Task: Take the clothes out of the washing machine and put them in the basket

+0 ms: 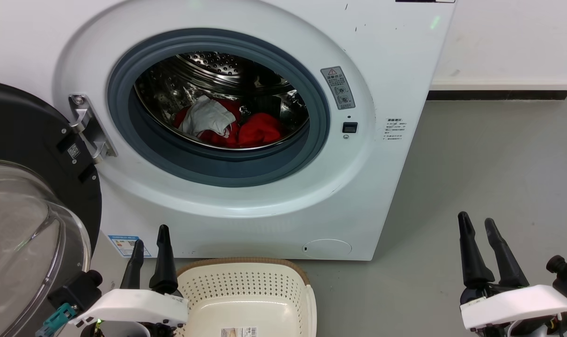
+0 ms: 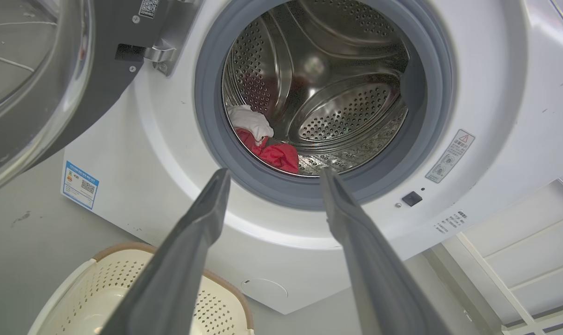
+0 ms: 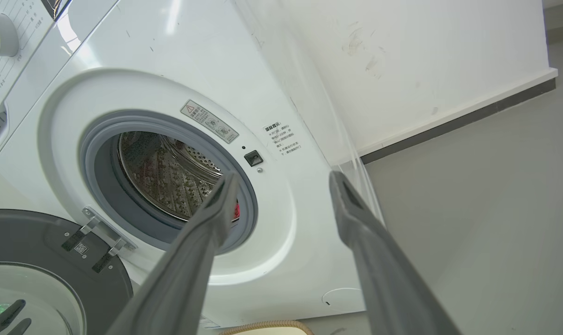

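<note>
Grey floor (image 1: 475,178), washing machine (image 1: 395,70) facing robot, clothes (image 1: 260,128) in drum (image 1: 217,63), left fingers (image 1: 164,255) released, right fingers (image 1: 470,255) released

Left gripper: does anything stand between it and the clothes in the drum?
Nothing visible does. The door is swung wide to the left, the clothes lie low inside the washing machine, and the open left gripper points at the porthole.

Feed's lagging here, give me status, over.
Left end effector, right end effector open, empty. Clothes inside washing machine. Basket below porthole. Door open, nothing blocking.
</note>
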`<state>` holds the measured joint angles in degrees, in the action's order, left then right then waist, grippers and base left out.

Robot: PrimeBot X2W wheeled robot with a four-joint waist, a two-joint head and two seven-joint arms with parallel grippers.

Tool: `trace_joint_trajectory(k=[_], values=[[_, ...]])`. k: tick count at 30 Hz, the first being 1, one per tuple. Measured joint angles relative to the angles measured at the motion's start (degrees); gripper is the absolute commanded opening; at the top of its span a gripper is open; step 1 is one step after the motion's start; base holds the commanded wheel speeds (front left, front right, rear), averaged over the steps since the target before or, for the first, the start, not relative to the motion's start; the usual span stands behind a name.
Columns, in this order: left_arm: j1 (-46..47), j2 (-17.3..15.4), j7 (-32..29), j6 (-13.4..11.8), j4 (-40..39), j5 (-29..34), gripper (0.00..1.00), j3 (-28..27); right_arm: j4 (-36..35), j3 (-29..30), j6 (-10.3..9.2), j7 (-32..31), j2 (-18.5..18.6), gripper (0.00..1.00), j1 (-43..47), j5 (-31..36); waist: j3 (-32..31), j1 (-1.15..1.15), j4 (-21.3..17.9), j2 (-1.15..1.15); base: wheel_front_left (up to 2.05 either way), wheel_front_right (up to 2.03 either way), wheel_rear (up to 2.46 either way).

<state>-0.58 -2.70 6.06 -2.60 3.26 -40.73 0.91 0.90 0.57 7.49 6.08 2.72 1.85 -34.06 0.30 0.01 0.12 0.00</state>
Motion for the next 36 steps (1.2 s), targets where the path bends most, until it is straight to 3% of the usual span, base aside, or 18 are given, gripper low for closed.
trace_joint_trajectory(k=[36], values=[[-2.66,-0.05,5.23,-2.49,-2.61,21.28,1.0,2.3,-4.89,-1.45,0.0,5.19,0.01,1.0,2.96,22.64,0.11,0.0,0.21,0.0,0.0,0.0,0.0]])
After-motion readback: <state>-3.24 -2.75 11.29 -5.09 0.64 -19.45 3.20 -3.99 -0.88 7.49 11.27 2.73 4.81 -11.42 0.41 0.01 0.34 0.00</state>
